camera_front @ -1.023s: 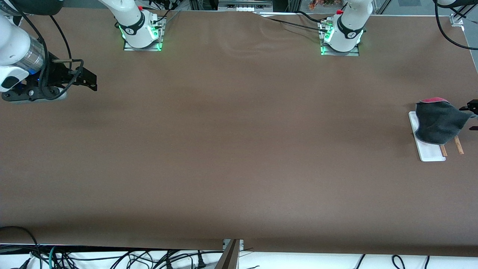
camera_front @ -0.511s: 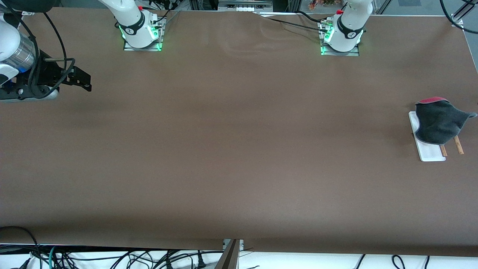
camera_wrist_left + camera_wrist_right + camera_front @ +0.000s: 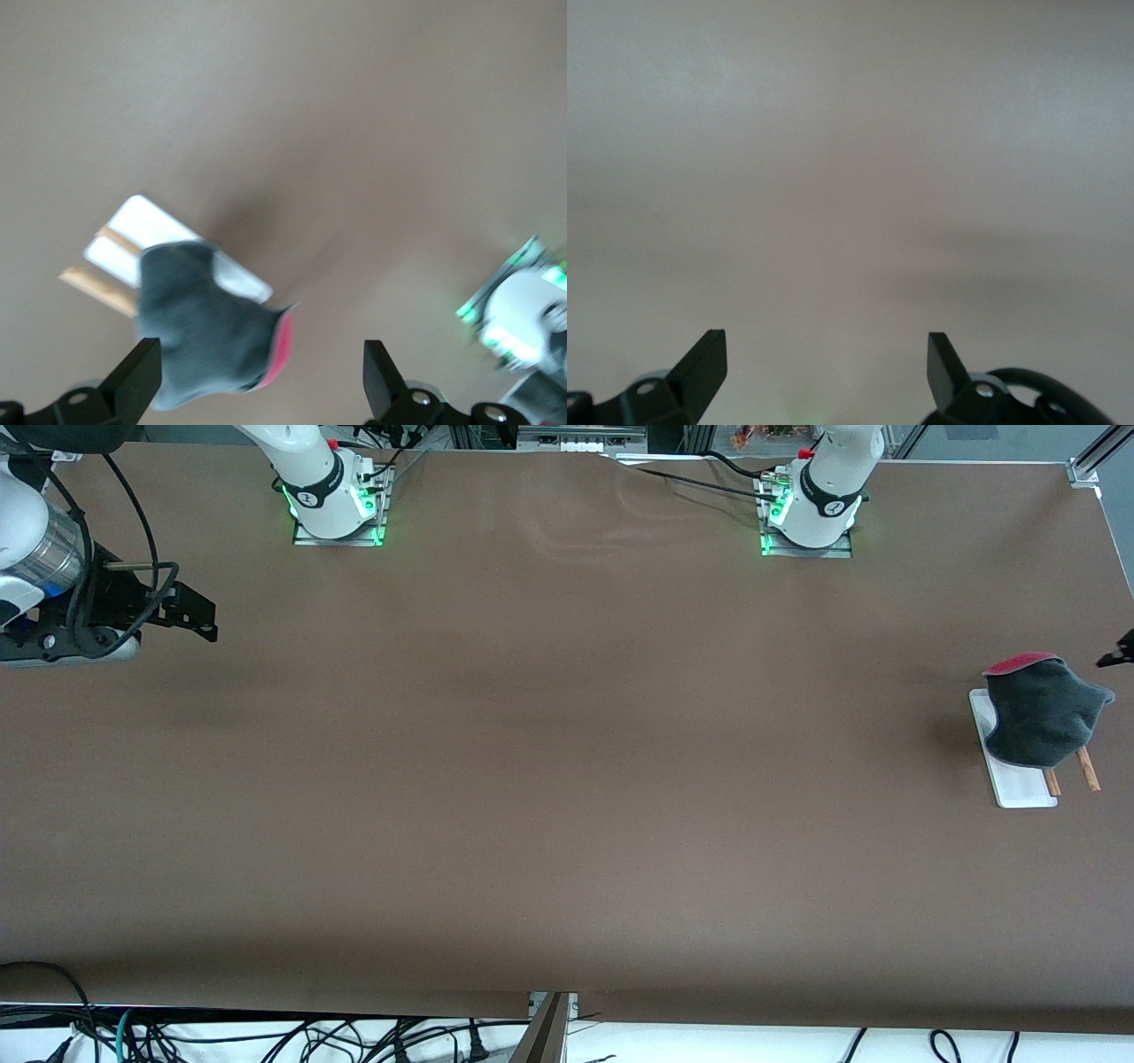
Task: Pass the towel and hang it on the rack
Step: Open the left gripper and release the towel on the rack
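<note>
My left fingers (image 3: 257, 381) are spread wide with nothing between them, raised above the counter (image 3: 567, 779) at the left arm's end; in the front view only a dark tip of them (image 3: 1121, 651) shows at the frame's edge, just beside the towel (image 3: 1041, 708). The towel, dark grey with a pink-red patch at one edge, is draped over the rack (image 3: 1019, 779), bunched on top and covering most of it. The rack stands near the counter's edge at the left arm's end, its flat white base and the ends of two brown wooden rods showing from under the cloth on the side nearer the front camera. From my left wrist I see the towel (image 3: 208, 328) sitting on the rack (image 3: 133, 239), apart from my fingertips. My right fingers (image 3: 199, 615) are also spread wide and empty, waiting above the counter's edge at the right arm's end.
</note>
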Robot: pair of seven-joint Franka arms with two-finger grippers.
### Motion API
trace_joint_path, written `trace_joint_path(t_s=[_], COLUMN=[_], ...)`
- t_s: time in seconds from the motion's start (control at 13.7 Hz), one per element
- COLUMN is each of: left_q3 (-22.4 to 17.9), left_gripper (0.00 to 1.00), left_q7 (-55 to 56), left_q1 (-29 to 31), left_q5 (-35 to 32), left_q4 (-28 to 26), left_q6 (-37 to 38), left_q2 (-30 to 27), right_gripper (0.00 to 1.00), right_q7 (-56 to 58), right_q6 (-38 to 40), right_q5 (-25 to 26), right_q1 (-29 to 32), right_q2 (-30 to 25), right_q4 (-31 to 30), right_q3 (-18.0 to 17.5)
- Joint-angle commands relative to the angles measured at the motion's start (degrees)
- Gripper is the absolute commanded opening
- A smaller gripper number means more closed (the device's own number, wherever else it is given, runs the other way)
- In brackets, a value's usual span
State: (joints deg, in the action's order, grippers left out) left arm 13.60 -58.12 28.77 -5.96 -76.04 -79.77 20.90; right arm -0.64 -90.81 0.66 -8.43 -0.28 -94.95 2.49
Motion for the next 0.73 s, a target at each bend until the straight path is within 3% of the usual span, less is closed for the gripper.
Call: trace_joint_path(t_s=[0.0,0.15,0.37,0.51,0.66], left_q3=[6.7,6.3,1.4,-4.3,-6.7], left_gripper=[1.0,1.0,1.0,1.0,1.0], left_q7=[15.9,31.1,44.7,51.7,57.4], left_q1=[0.4,-4.5,-14.4,-21.8,-23.8], left_q5=[0.5,3.1,3.2,3.1,4.5], left_q4=[1.2,0.4,-0.5,-1.7,-10.5], left_q6=[2.3,2.3,1.5,0.9,-6.8], left_q2=[-1.2,-3.5,-7.4,-9.0,-15.0], right_gripper=[1.0,1.0,1.0,1.0,1.0], right_q7=[1.3,1.9,1.9,2.0,2.2], right_q6=[0.8,0.7,0.8,0.8,0.8], right_q5=[-0.6,-0.6,-1.1,-1.1,-1.1], right_q1=[0.3,0.2,0.2,0.1,0.1], right_q2=[0.3,0.0,-0.1,-0.2,-0.2], right_q4=[1.3,1.3,1.4,1.4,1.4], right_q3=[-0.3,-0.6,-0.6,-0.6,-0.6])
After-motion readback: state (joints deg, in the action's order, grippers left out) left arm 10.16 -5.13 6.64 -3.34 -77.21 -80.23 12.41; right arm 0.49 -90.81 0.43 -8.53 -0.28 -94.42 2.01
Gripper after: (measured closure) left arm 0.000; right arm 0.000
